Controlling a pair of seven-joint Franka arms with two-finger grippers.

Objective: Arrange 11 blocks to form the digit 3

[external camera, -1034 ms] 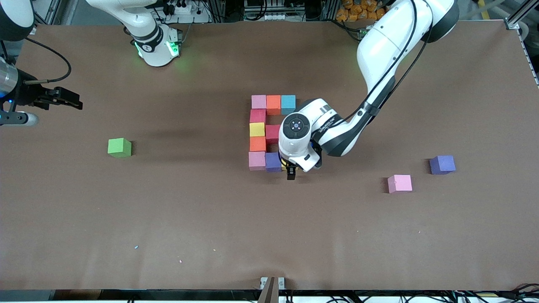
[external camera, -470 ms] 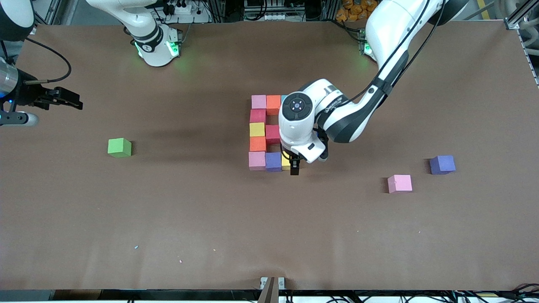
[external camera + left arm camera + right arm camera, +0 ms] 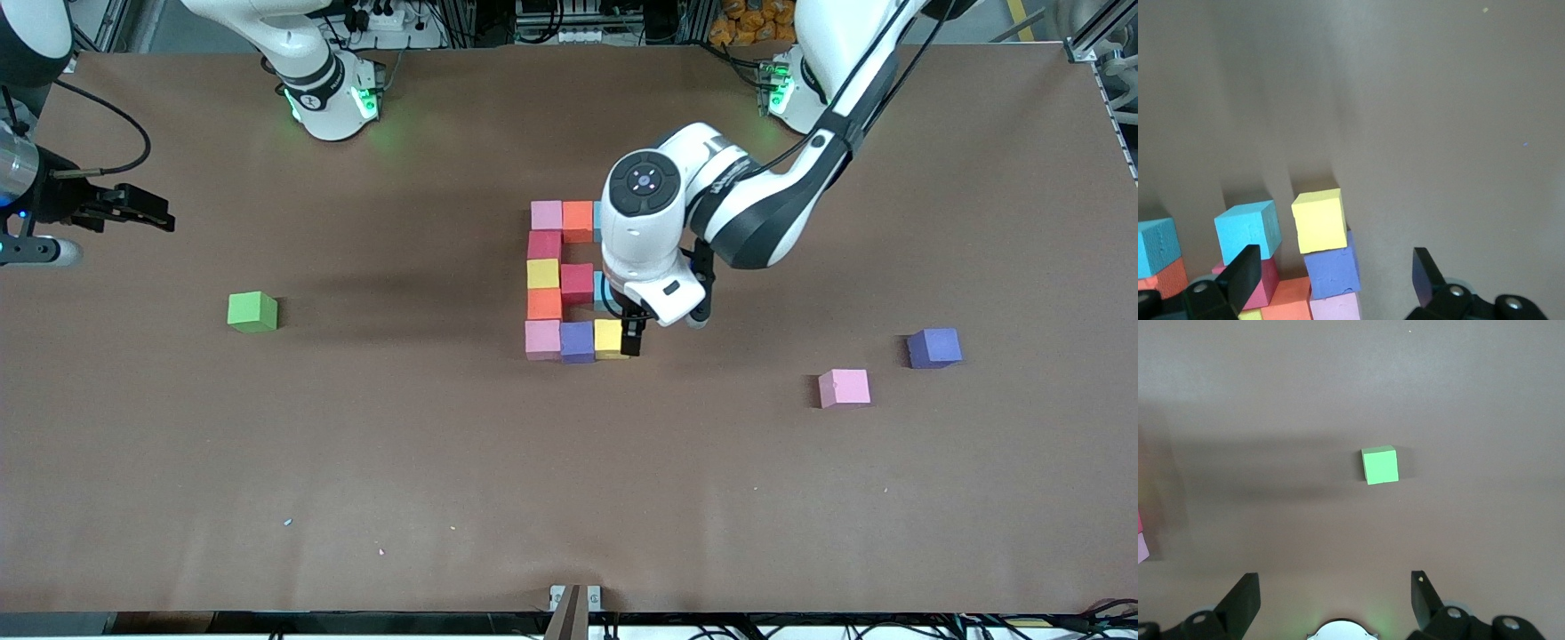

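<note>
Digit 3 point(image 3: 569, 286) at frame centre, blocks touching to form bars. Left claw point(image 3: 633, 342) wide, empty, over yellow block point(image 3: 609, 339), apparently just placed. Right claw point(image 3: 147, 213) wide, waiting upper left, over bare surface point(image 3: 444, 462).

Glossy white arm shells with dark grey joint bands and thin black cables along the links. Green lights glowing at both bases. Black fingers point(image 3: 1245, 273) on each pincer, round dark wrist cap.

left tool point(image 3: 1331, 267) open, empty | yellow block point(image 3: 1318, 220) touching purple block point(image 3: 1332, 268) | table point(image 3: 1438, 133)
</note>
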